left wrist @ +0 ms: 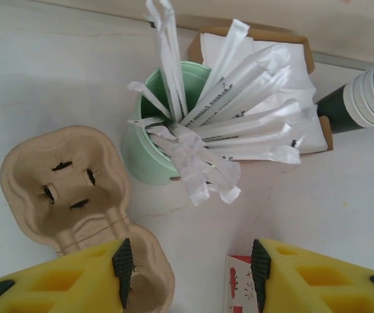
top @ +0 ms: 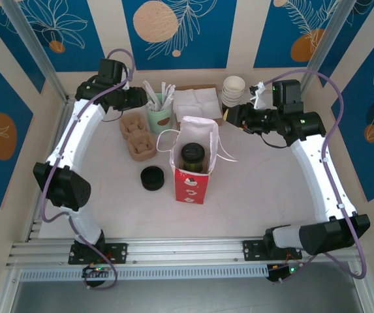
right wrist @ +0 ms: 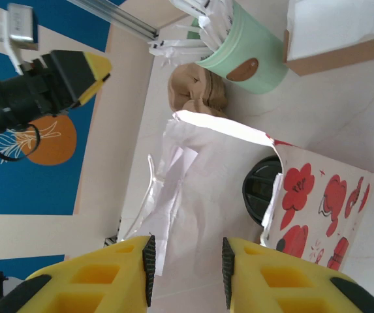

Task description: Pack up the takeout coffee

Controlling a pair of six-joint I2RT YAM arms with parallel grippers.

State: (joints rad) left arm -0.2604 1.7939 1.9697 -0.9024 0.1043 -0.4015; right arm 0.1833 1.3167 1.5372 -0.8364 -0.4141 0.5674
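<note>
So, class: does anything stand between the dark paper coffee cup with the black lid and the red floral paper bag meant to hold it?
Nothing visible does: the black-lidded dark paper coffee cup already stands inside the open red floral paper bag.

takeout coffee [top: 192,154] body hidden by bag [top: 190,182], cup stack [left wrist: 369,98] cut off

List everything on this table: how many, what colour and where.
takeout coffee: one, black lid, inside the bag
paper bag: one, red flowered, table centre
loose lids: one stack, black, left of bag
cup carrier: one, brown, behind the lids
cup of wrapped straws: one, green, back centre
napkins: one pile, white, boxed, beside green cup
paper cups: one stack, cream, back right
left arm: white, jaws apart near green cup
right arm: white, jaws apart beside napkins
</note>
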